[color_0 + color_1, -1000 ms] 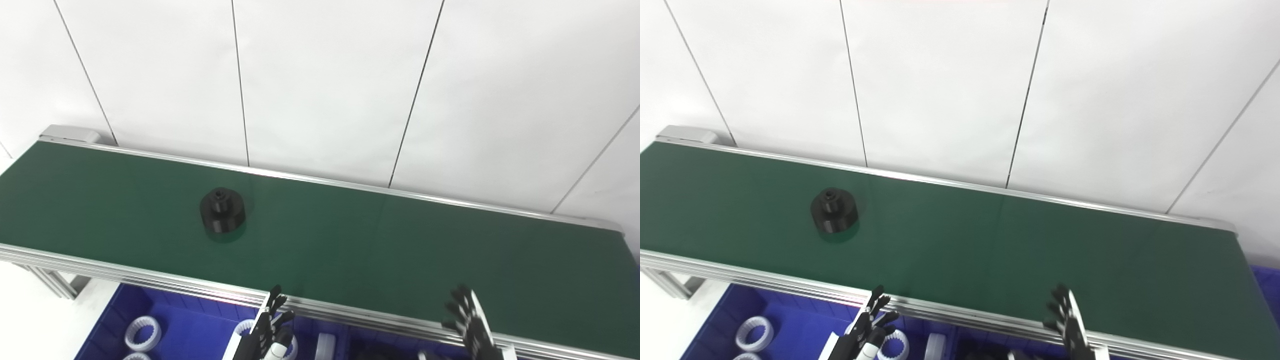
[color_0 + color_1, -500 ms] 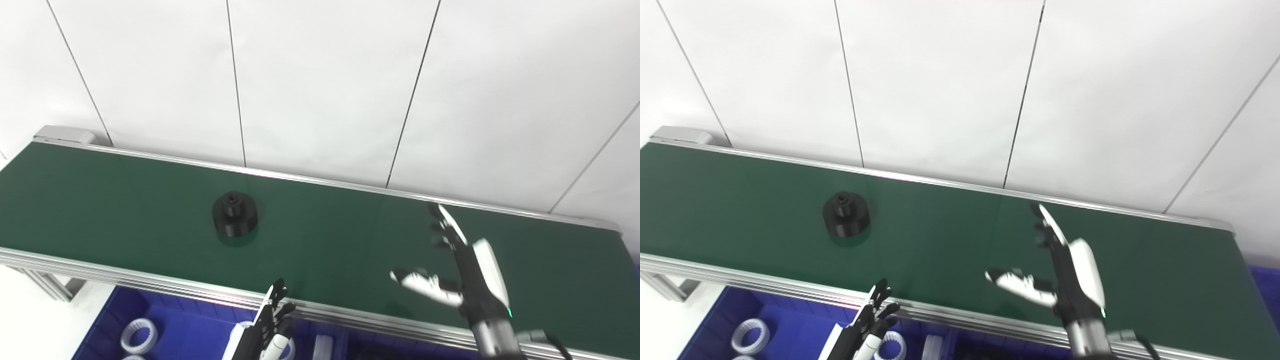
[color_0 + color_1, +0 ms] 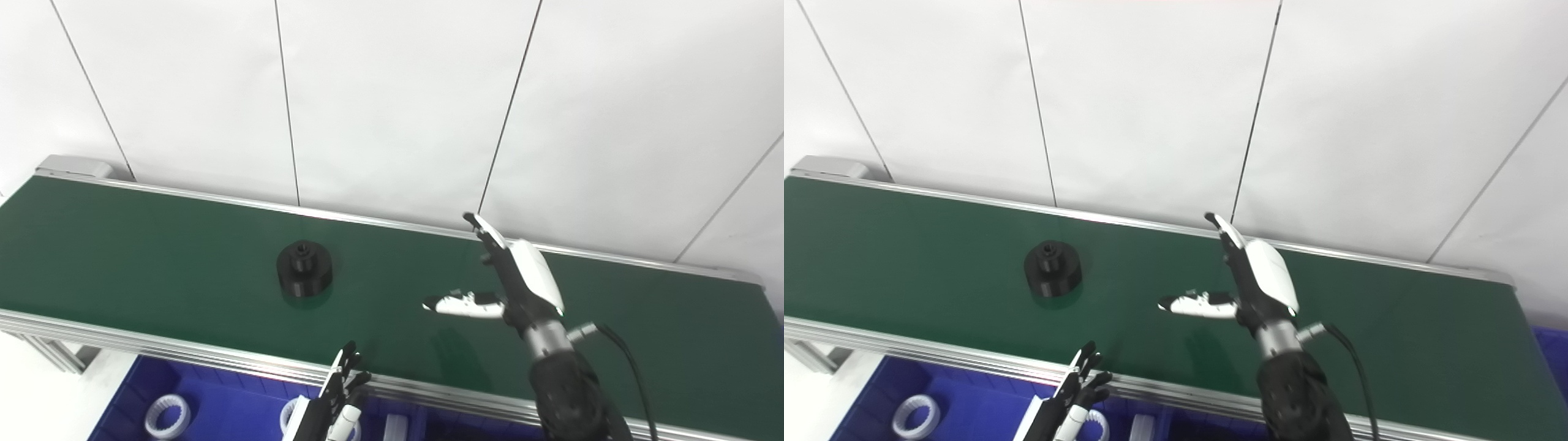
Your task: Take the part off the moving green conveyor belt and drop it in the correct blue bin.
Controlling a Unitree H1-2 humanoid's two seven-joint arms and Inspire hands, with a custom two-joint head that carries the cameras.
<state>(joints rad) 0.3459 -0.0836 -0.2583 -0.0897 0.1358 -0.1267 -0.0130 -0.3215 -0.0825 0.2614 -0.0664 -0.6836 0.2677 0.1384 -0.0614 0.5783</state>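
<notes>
The right hand (image 3: pixel 511 282) hangs over the belt (image 3: pixel 153 245), fingers apart, likely to meet the part (image 3: pixel 304 277) at its three o'clock. The left hand (image 3: pixel 340 386) waits low, fingers apart.

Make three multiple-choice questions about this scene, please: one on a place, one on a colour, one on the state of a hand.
1. Where is the black part?
A. on the green belt
B. in a blue bin
C. in the right hand

2. What colour are the ring parts in the blue bin below the belt?
A. black
B. white
C. green

3. How is the right hand?
A. shut on the part
B. resting inside the bin
C. open over the belt, holding nothing

Answers:
1 A, the part stands alone on the belt, away from both hands.
2 B, the toothed rings look white against the blue.
3 C, its fingers and thumb are spread apart, and the part lies off to its left in the picture.
</notes>
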